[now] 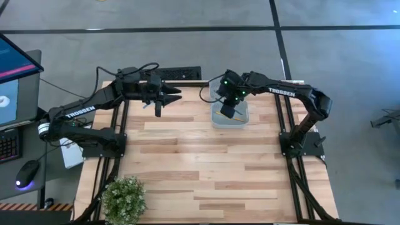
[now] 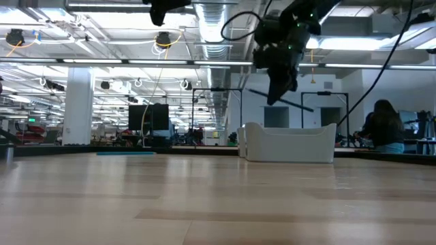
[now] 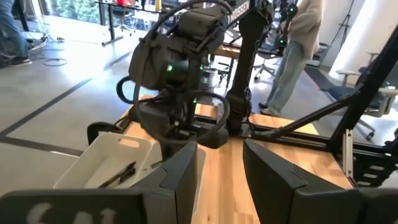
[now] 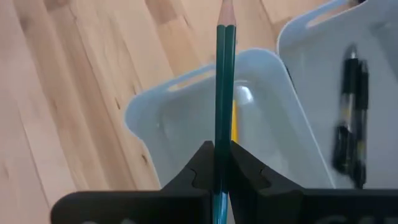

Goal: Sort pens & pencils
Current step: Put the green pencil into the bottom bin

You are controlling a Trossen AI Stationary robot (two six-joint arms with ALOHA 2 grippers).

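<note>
pencil [image 4: 224, 93] in right tool [image 4: 221, 163] | over bin [image 4: 180, 118] | wooden table [image 1: 187, 169]

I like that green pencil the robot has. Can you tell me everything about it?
The green pencil is a thin, straight stick with a bare wooden tip. The right end effector pinches it between its dark fingers, holding it in the air above a white bin where a yellow pencil already lies. Only the fingers touch it.

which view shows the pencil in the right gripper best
The right wrist view: the green pencil fills the frame, clamped in the right gripper above a white bin. The low view shows it as a thin dark stick; the high view barely shows it; in the left wrist view I cannot make it out.
</note>
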